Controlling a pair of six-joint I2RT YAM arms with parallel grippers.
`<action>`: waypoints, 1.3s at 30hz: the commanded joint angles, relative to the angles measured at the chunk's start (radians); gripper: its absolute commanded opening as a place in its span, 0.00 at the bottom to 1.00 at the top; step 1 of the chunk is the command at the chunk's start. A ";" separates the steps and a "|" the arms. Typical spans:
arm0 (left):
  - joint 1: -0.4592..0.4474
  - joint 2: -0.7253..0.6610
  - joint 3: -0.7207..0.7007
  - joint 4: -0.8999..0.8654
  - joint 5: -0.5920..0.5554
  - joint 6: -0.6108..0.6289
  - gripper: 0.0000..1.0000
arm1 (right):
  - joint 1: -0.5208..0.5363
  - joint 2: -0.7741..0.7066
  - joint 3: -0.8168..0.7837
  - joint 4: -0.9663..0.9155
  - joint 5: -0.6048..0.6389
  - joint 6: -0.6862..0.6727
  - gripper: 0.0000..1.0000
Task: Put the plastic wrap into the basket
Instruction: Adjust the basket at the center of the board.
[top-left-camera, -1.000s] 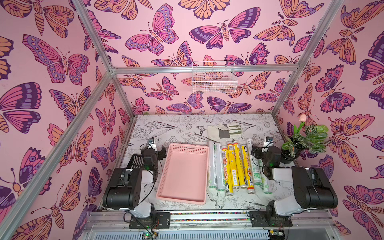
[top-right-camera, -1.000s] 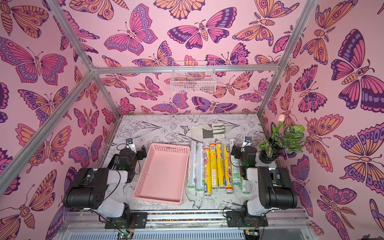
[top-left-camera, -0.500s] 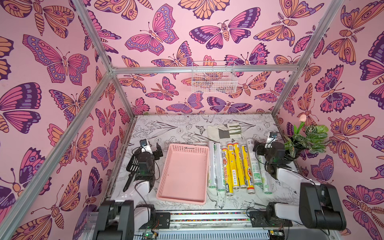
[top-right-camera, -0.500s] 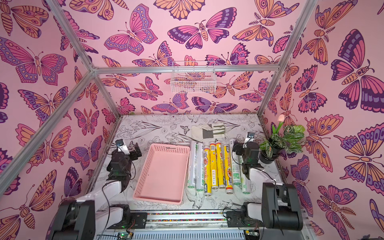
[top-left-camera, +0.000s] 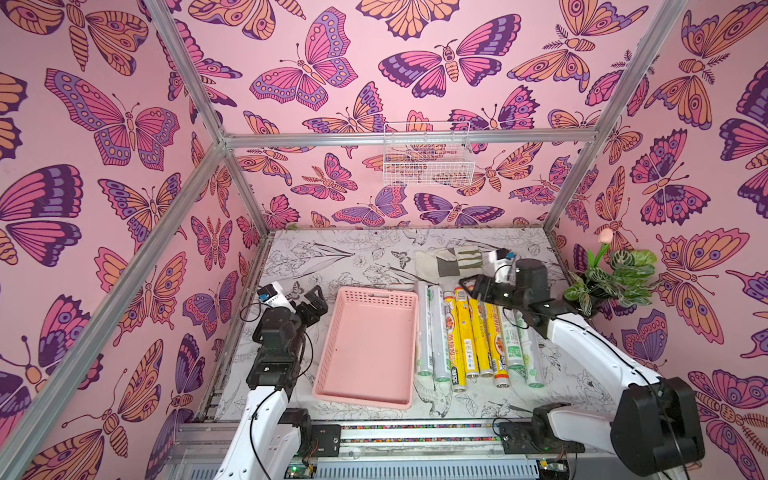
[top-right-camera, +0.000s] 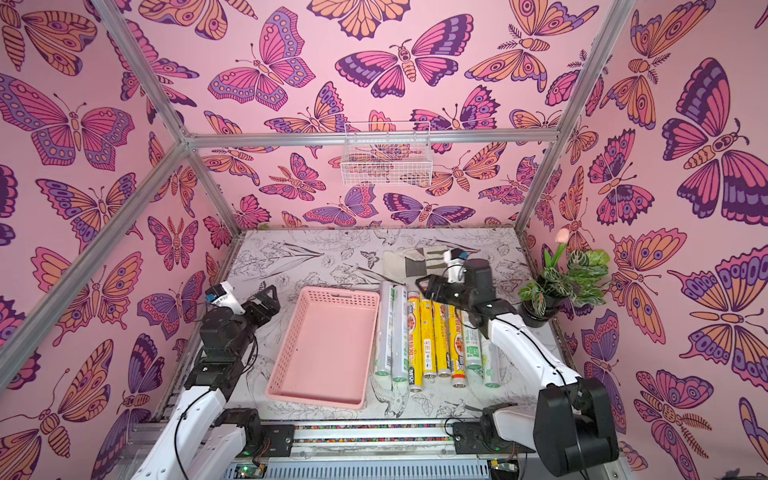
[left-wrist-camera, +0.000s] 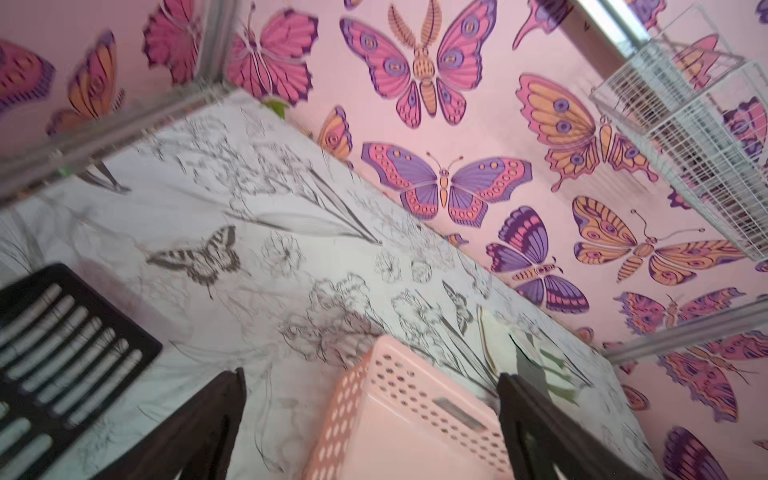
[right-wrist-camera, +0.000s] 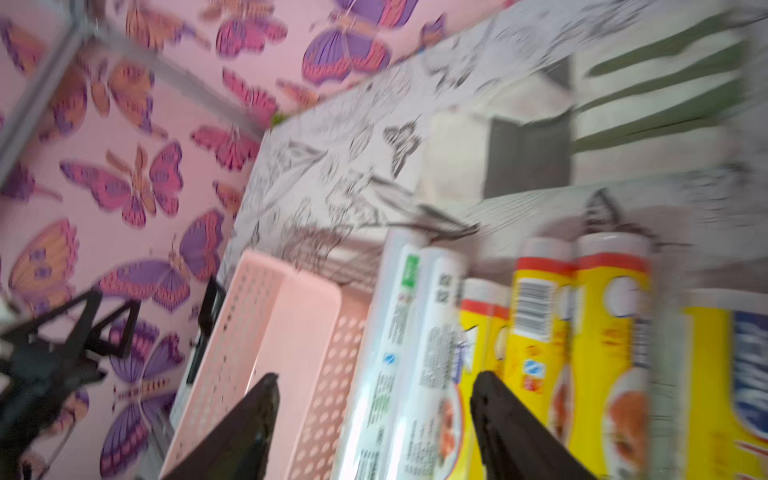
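The plastic wrap is several long thin rolls lying side by side on the table, right of the basket. Whitish-silver rolls lie at both sides, yellow rolls between them. The basket is a shallow pink perforated tray with nothing in it. My right gripper hovers open over the far ends of the yellow rolls. In the right wrist view its fingers frame the whitish-silver rolls without touching them. My left gripper is open, in the air by the basket's far left corner.
A folded glove lies behind the rolls. A potted plant stands at the right edge. A white wire basket hangs on the back wall. A black slotted plate lies at the table's left side.
Both arms have unfolded from their low rest pose and reached forward. The right gripper swung left over the rolls' far ends. The left gripper rose beside the basket.
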 joint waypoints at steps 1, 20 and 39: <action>0.003 0.055 0.016 -0.193 0.223 -0.077 1.00 | 0.170 0.063 0.094 -0.227 0.114 -0.064 0.71; -0.006 0.302 0.058 -0.232 0.411 -0.121 1.00 | 0.417 0.479 0.363 -0.220 0.242 0.090 0.59; -0.010 0.409 0.152 -0.214 0.166 -0.124 1.00 | 0.363 0.577 0.663 -0.462 0.538 0.037 0.63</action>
